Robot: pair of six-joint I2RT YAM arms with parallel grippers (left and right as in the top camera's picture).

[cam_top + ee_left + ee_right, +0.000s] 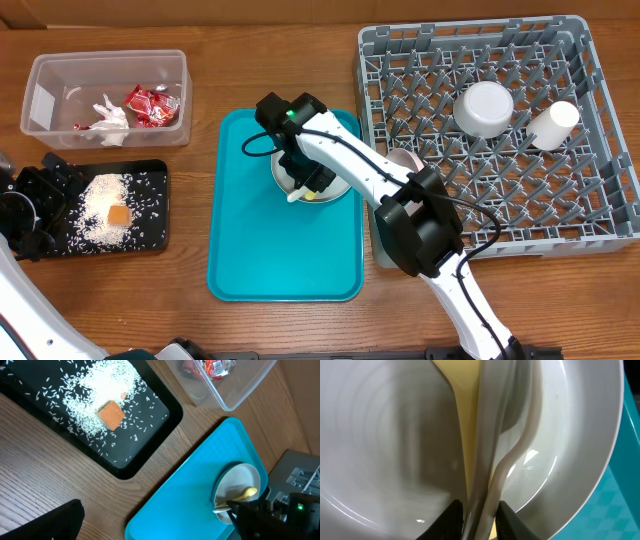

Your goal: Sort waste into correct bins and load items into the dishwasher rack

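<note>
nearest you, the left gripper (pixel 42 195) hangs at the left edge of the desk, just beside the black tray (pixel 150 238). its fingers are spread wide. that tray carries the rice grains (pixel 100 195) and the orange cube (pixel 119 214), so the food waste looks sorted.

toward the middle of the desk sits the teal tray (pixel 285 265), with the white plate (pixel 380 450) on its far half. the right gripper (pixel 305 188) is down on that plate, its fingers (pixel 451 516) part open around the pale yellow cutlery (pixel 462 435) (a paler strip runs beside the yellow one, and i cannot say whether that makes spoon and fork together).

the step in hand, as i read it, is taking the cutlery off the plate for the rack. close the fingers first, then lift straight up so the plate does not skid or tip with it. check the pinch before you swing, since thin smooth plastic can swivel between the pads. then carry it toward the far-right corner and lower it into a free patch between pegs.

in that corner the dishwasher rack (pixel 500 195) already holds the white bowl (pixel 484 107) and the small cup (pixel 555 124), so keep clear of both. at the far-left corner the clear tub (pixel 35 100) holds the red wrapper (pixel 152 105) and the napkin (pixel 108 118).
</note>
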